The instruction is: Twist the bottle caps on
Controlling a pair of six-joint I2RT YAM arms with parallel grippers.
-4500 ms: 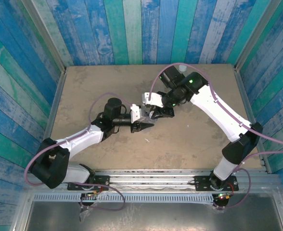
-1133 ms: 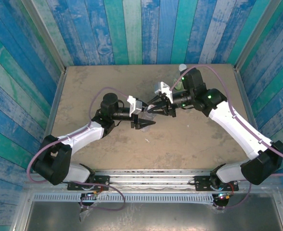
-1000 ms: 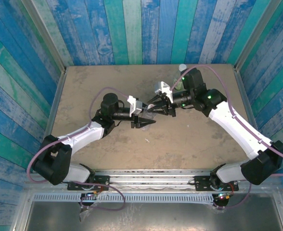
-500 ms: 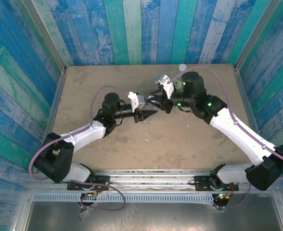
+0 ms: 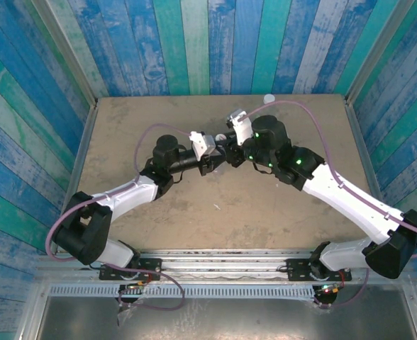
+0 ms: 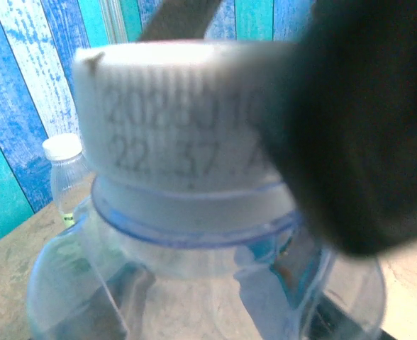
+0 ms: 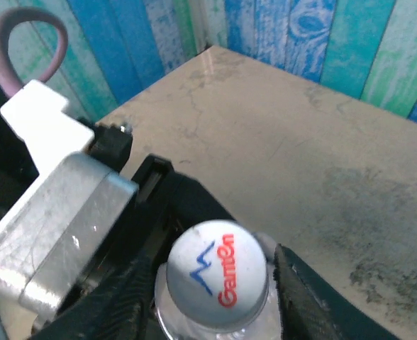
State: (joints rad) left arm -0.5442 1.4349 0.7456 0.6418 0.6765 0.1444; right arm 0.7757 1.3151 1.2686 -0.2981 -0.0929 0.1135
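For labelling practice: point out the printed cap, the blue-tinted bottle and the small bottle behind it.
printed cap (image 7: pixel 218 275), right wrist view, top face.
blue-tinted bottle (image 6: pixel 180 278), left wrist view, shoulder.
small bottle (image 6: pixel 65 183), left wrist view, clear body.

The blue-tinted bottle is clear plastic with a blue ring at the neck, and it stands upright. A white cap sits square on its mouth. The cap's flat top bears a red-and-blue mark, and grey digits are printed on its side. Whether its base touches the desk cannot be told. A 2nd small clear bottle stands upright on the desk near the striped wall, wearing a plain white cap.
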